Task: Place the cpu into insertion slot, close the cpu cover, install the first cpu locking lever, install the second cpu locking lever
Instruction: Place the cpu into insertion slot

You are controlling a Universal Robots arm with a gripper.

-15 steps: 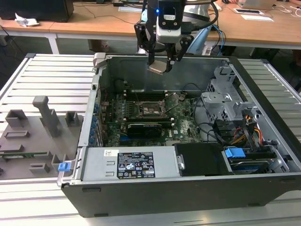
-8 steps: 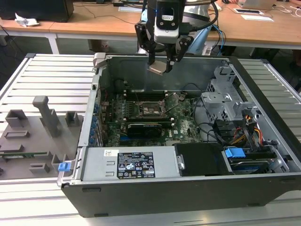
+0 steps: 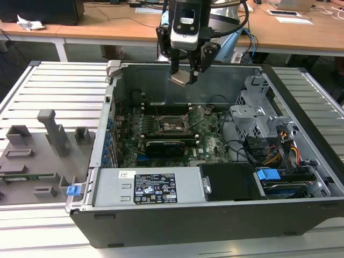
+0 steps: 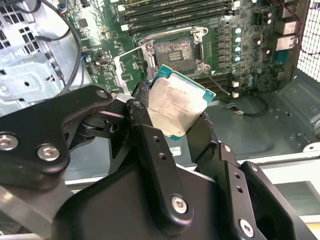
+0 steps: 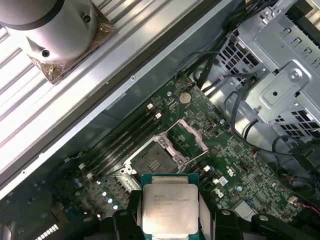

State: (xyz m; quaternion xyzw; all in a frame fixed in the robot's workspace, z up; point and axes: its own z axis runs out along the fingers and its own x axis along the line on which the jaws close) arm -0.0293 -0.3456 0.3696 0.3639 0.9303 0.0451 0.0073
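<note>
Jaws were pinching the cpu point(image 3: 179, 79) by two opposite edges, its silver-grey top showing in both wrist views point(image 4: 177, 102) point(image 5: 170, 207), and it hung in the air above the open computer case point(image 3: 161, 220) on the slatted tabletop point(image 3: 54, 86). In the exterior view the chip looked tilted rather than level, and the insertion slot point(image 3: 173, 124) lay at about six o'clock from it, well apart and lower down on the board. The socket was bare and dark in both wrist views point(image 4: 173, 50) point(image 5: 154, 161), with what seemed to be the cpu cover point(image 5: 199, 140) swung open just beside it in the first wrist view. The chief risk, as I judged it, was the tilt: a chip brought down corner-first could catch the grey rim or press on the fine contacts inside the socket and bend them. A turn out of square with the socket would do the same harm, and I could not tell from these views whether the chip's corners matched. The hold was on thin edges only, so a knock against the raised cover could have slipped the chip loose onto the board. The memory slots point(image 4: 170, 15) sat near the socket, and the long black card point(image 3: 166, 146) lay at six o'clock from it in the exterior view, leaving little room for a wide approach.
</note>
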